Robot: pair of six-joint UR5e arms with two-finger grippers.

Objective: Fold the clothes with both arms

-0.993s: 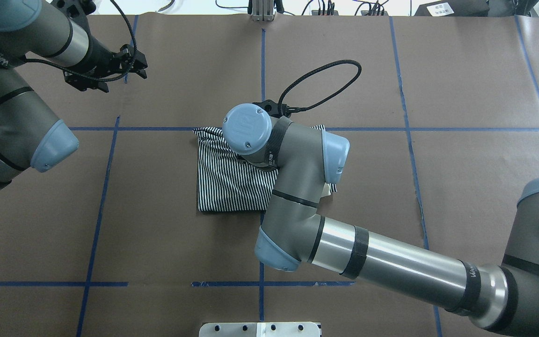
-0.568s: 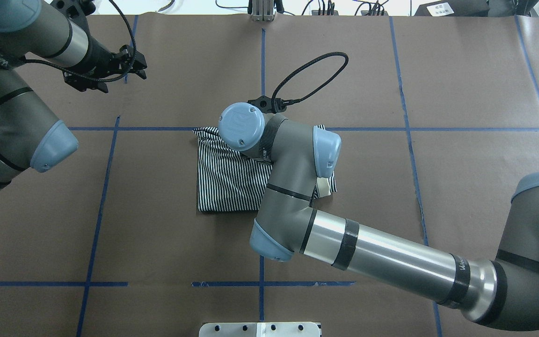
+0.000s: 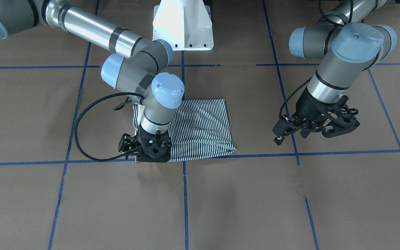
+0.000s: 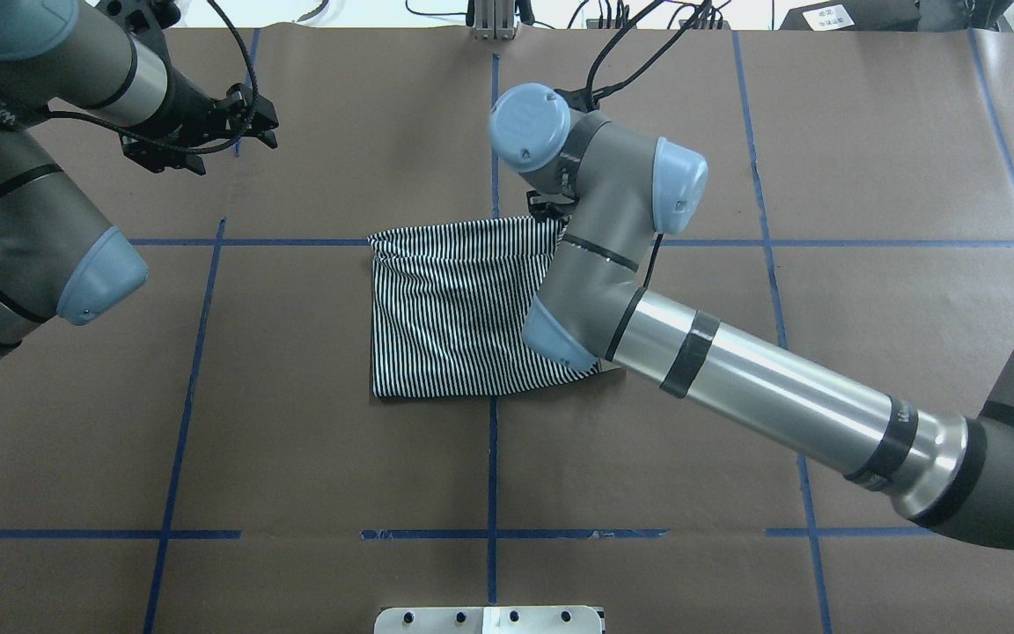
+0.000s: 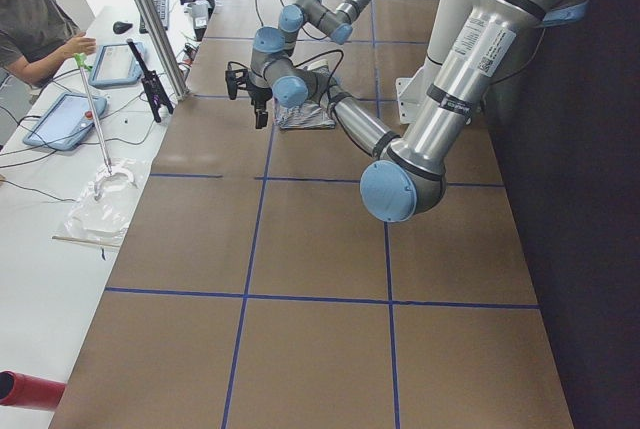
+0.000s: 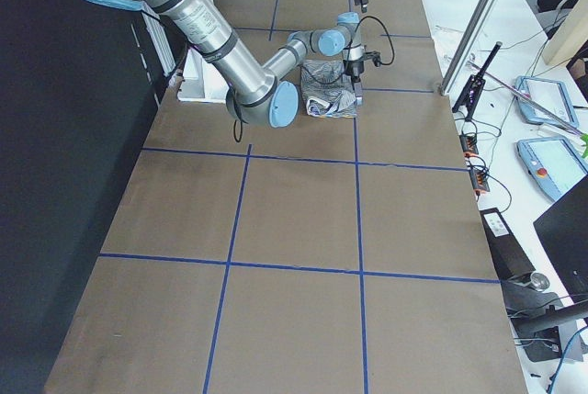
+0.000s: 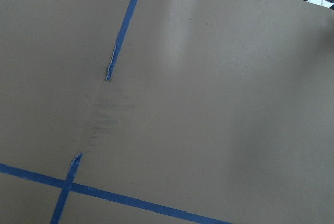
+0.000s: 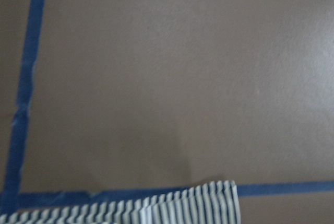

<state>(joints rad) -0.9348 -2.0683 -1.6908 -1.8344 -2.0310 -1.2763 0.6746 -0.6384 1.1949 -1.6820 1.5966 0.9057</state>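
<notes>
The striped shirt [image 4: 445, 326] lies folded into a rough rectangle at the table's centre; it also shows in the front view [image 3: 203, 125]. My right gripper [image 4: 547, 211] is low at the shirt's far right corner, open and empty; in the front view [image 3: 151, 156] its body hides the fingers. The right wrist view shows the striped corner [image 8: 198, 203] close at the bottom edge. My left gripper [image 4: 271, 125] is open and empty, above bare table at the far left, well apart from the shirt; the front view [image 3: 290, 135] shows it too. The collar is hidden.
The table is brown paper with a blue tape grid [image 4: 494, 132]. The white pedestal base [image 3: 182, 27] stands at the near edge. A black cable loop [image 3: 78, 139] hangs beside the right wrist. A side table with tablets [image 5: 65, 119] and an operator lies beyond the far edge.
My right arm has swung to the right along the shirt's far edge; the cream collar part is now covered. The left arm has not moved.
</notes>
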